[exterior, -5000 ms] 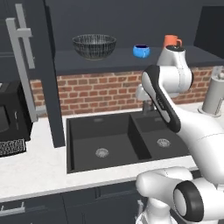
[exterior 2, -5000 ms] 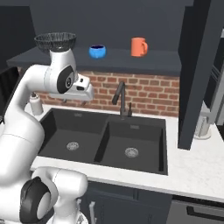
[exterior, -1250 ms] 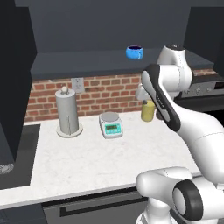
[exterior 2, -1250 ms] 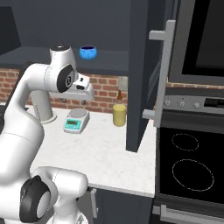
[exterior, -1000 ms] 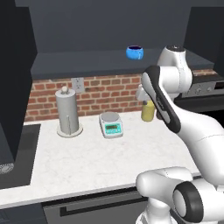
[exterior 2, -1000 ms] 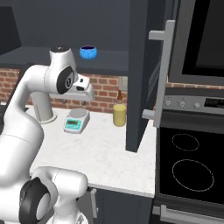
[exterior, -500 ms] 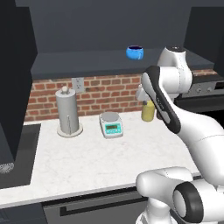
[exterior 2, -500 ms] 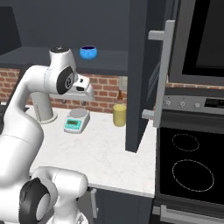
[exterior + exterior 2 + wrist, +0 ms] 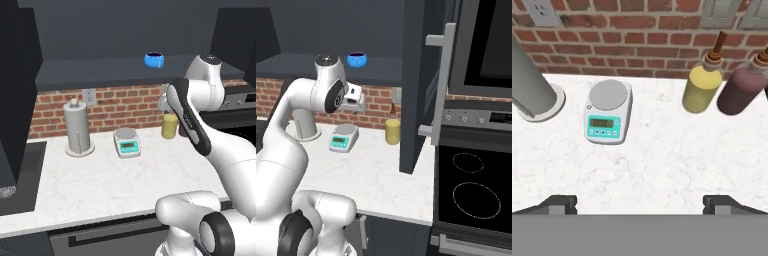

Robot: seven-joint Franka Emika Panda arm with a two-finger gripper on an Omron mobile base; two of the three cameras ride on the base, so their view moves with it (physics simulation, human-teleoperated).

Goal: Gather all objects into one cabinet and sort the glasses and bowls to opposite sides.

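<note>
One of the glasses, a squat bright-blue cup (image 9: 154,60) (image 9: 357,60), stands alone on the dark shelf (image 9: 90,75) of an open dark grey wall cabinet above the counter. My gripper (image 9: 359,102) (image 9: 639,206) hangs below and in front of that shelf, pointed down at the white counter. Its jaws are open wide, and the two dark fingertips (image 9: 559,204) stand far apart with nothing between them. The bowls are out of view.
On the counter stand a grey paper-towel holder (image 9: 77,127), a small kitchen scale (image 9: 607,117), a yellow bottle (image 9: 702,87) and a dark red bottle (image 9: 739,87). An open cabinet door (image 9: 416,85) juts out at the right, beside the oven (image 9: 481,45) and cooktop (image 9: 471,190). A sink edge (image 9: 20,185) lies at the left.
Since five seconds ago the base has driven right, from the sink to this stretch of counter. Over the last second only my arm has visibly moved, slightly.
</note>
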